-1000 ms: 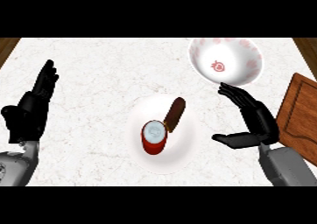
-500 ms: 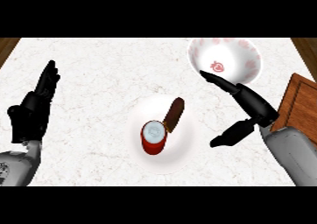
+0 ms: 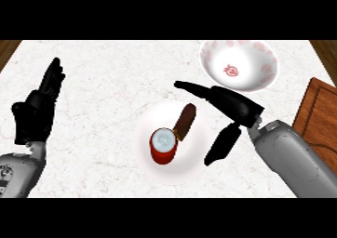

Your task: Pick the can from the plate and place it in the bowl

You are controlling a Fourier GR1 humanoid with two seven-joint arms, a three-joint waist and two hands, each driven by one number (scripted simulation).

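While the left hand (image 3: pixel 35 114) rests open at the left, the right hand (image 3: pixel 233 109) spreads open fingers just right of the upright can (image 3: pixel 164 147) on the plate (image 3: pixel 198 162).

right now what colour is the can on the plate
Red with a pale, silvery top, seen in the head view: the can.

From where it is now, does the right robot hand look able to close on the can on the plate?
Not yet. The right robot hand is open just right of the can on the plate, thumb low, fingers above. Only the brown object beside the can lies near its path.
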